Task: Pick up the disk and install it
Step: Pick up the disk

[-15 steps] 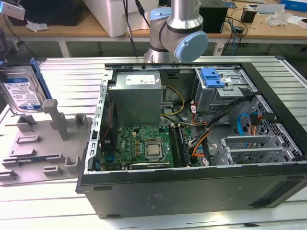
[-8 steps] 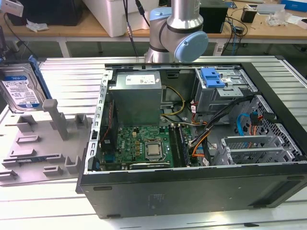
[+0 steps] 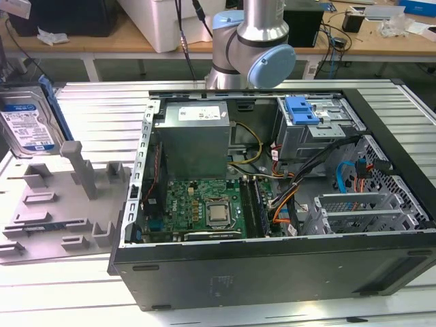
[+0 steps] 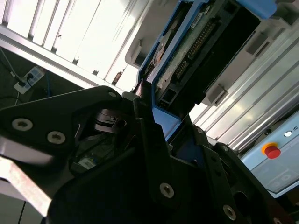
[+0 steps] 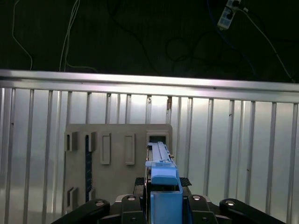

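The pincer [image 5: 161, 184] is clamped on the disk [image 3: 27, 126], with one finger on each side of its blue edge in the first wrist view. The disk is held upright above the far end of the grey tray [image 3: 41, 211], its label facing the exterior view. Beside the tray, on the exterior view's right, the open case [image 3: 272, 259] lies on the slatted table [image 3: 102, 102].
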Controlling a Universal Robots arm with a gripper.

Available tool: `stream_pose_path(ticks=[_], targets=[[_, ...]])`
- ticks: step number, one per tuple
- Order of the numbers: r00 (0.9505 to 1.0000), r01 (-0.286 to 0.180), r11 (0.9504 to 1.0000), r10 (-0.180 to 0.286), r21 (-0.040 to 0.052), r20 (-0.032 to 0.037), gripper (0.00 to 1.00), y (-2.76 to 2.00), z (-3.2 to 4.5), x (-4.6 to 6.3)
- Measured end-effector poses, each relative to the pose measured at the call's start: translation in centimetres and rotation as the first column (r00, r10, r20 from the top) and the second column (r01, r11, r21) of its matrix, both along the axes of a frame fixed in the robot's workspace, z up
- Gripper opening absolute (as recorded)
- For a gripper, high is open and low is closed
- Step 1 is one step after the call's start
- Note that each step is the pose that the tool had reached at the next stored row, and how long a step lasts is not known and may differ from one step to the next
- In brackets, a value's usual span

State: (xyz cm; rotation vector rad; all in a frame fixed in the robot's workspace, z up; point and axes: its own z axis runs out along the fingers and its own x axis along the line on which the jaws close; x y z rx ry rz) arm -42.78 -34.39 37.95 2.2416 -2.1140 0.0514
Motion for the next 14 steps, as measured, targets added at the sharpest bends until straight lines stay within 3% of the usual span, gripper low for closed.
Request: stream_pose_path(ticks=[14], targets=[[1.0,0.0,1.0,0.0,0.0,0.0,0.37,0.0,2.03,0.0]])
